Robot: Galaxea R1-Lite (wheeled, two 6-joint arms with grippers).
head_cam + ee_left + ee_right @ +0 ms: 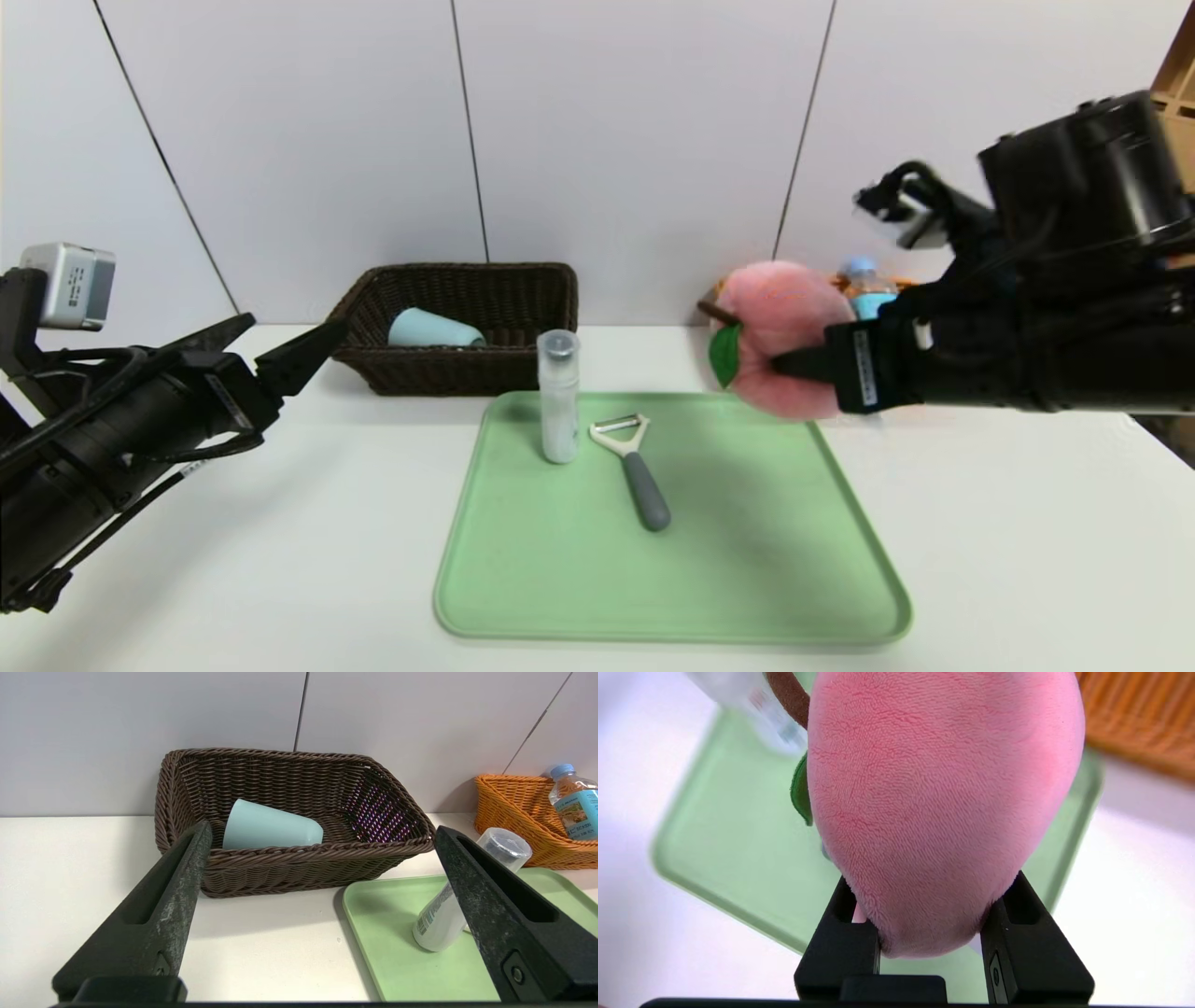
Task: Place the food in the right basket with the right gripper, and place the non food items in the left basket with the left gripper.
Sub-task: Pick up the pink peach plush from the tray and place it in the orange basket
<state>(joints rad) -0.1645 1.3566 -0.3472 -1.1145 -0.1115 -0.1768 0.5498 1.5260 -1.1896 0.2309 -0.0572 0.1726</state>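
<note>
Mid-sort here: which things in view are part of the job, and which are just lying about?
Job:
- plush peach, in right gripper
- water bottle, in orange basket
- blue cup, in dark basket
- slim clear bottle
- peeler
- left gripper, open

Lying about:
- green tray

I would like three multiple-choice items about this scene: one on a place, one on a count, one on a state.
1. Where is the blue-grey cup?
A. on the green tray
B. in the dark brown basket
C. in the orange basket

2. How many things lie or stand on the green tray?
A. two
B. three
C. four

3. What is the right end effector doing?
A. it hangs open and empty
B. it is shut on the peeler
C. it is shut on the plush peach

Key: 1 B, the cup lies on its side inside it. 2 A, only the slim clear bottle and the peeler. 3 C, both fingers squeeze the peach, held above the tray.
</note>
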